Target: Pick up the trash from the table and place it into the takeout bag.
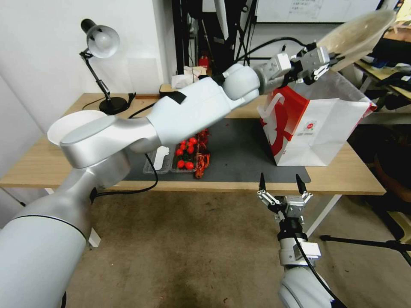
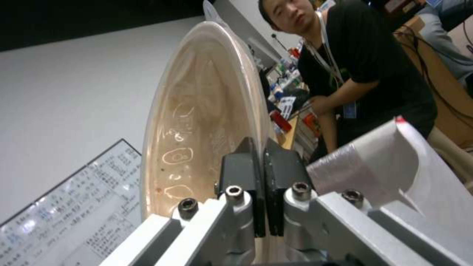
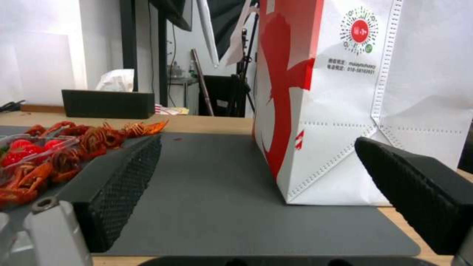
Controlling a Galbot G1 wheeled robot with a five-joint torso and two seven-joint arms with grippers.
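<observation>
Left end effector (image 1: 326,64) is up over the open top of the takeout bag (image 1: 317,132), fingers (image 2: 256,184) pinched tight on the rim of the shallow beige bowl (image 1: 357,36). Bowl is held on edge, tilted, hanging high over the bag's far side rather than squarely over the mouth. Bag stands upright on the dark mat (image 1: 239,149) at the right end of the desk (image 1: 342,175). Right end effector (image 1: 282,185) sits idle below the desk's front edge, jaws spread wide, pointing at the bag's lower front. To do this step well, I'd say: bring the bowl back over the centre of the opening, lower it until the rim is inside the silvery lining (image 2: 345,162), then release; dropping from this height risks clipping the bag wall or tipping it, since nothing braces the bag. Keep the bowl on edge so it slides in narrow side first. Still on the mat: a clear tray (image 1: 165,160) with red crayfish shells (image 1: 201,162) and small red round pieces (image 1: 186,149). Hard to tell: bag interior is hidden, so can't say what's already in there. The left arm blocks part of the mat behind it. No cups, can or clear bag visible from here.
</observation>
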